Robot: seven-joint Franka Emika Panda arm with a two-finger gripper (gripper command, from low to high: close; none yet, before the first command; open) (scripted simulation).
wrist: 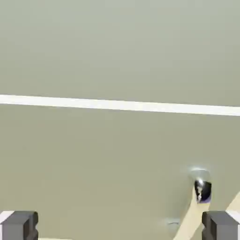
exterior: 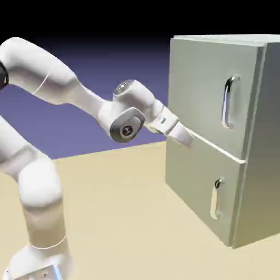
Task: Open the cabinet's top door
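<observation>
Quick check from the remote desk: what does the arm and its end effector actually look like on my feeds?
The glossy white, rounded-segment arm has thick tubular links and bulging joints. A grey circular cap sits at the wrist joint, with another grey disc above it. The end effector is a white tapered block; in the hand view its dark grey square fingertips show. No cables visible.

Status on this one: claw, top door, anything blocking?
Claw open, empty, facing the cabinet front near the seam between doors. Top door shut, its handle untouched. Nothing in the way.
</observation>
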